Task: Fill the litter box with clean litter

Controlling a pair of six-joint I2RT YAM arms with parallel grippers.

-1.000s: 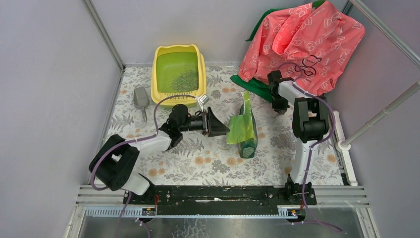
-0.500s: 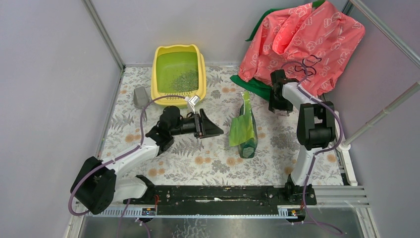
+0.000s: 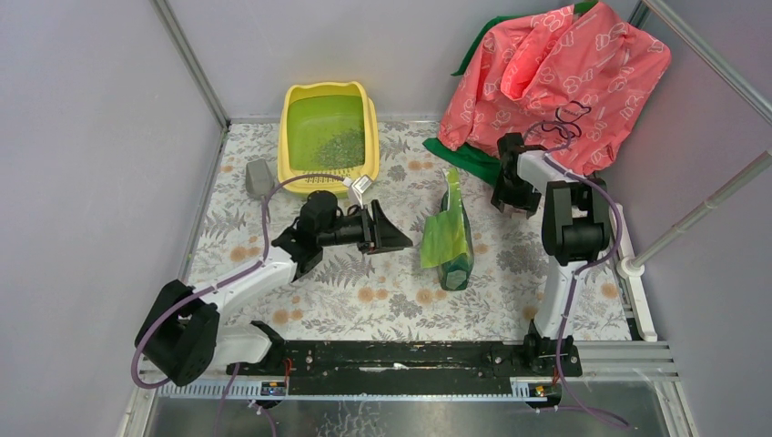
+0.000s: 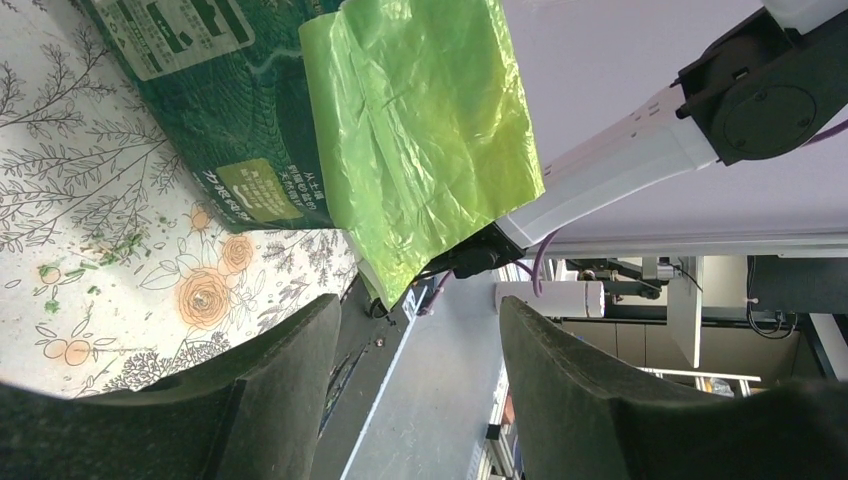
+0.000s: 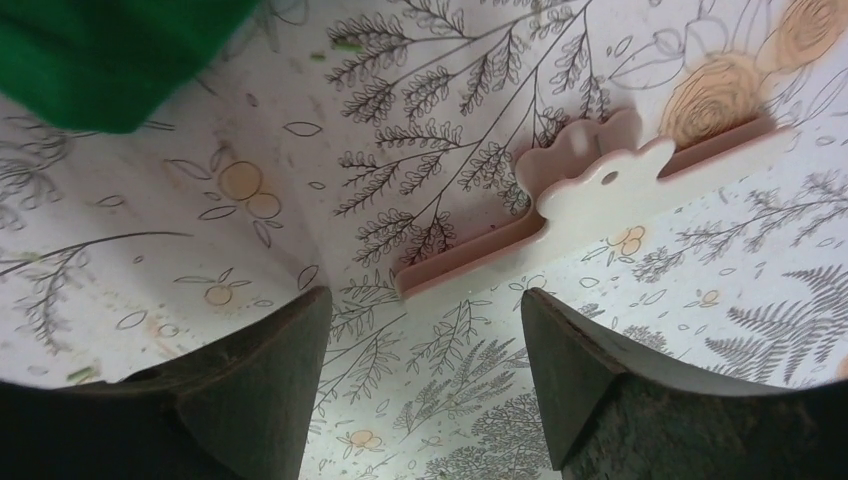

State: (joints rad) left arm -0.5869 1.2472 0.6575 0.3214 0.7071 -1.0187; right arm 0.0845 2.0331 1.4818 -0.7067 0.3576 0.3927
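The yellow litter box point(image 3: 293, 100) stands at the back left of the mat, green inside, with a patch of clean litter point(image 3: 341, 146) in it. A green litter bag point(image 3: 452, 238) lies in the middle of the mat, its pale green flap point(image 4: 420, 130) loose. My left gripper point(image 3: 395, 238) point(image 4: 418, 305) stands open and empty just left of the bag, pointing at it. My right gripper point(image 3: 514, 202) point(image 5: 425, 295) hangs open over the mat, apart from a pale pink clip point(image 5: 590, 205) lying flat below it.
A grey scoop point(image 3: 259, 177) lies left of the litter box. A pink patterned bag point(image 3: 555, 73) is heaped at the back right over a green cloth point(image 3: 469, 159) point(image 5: 100, 50). A few litter specks point(image 4: 110, 250) dot the mat beside the bag.
My right gripper has opened. My left arm has drawn back to the left, away from the bag's flap.
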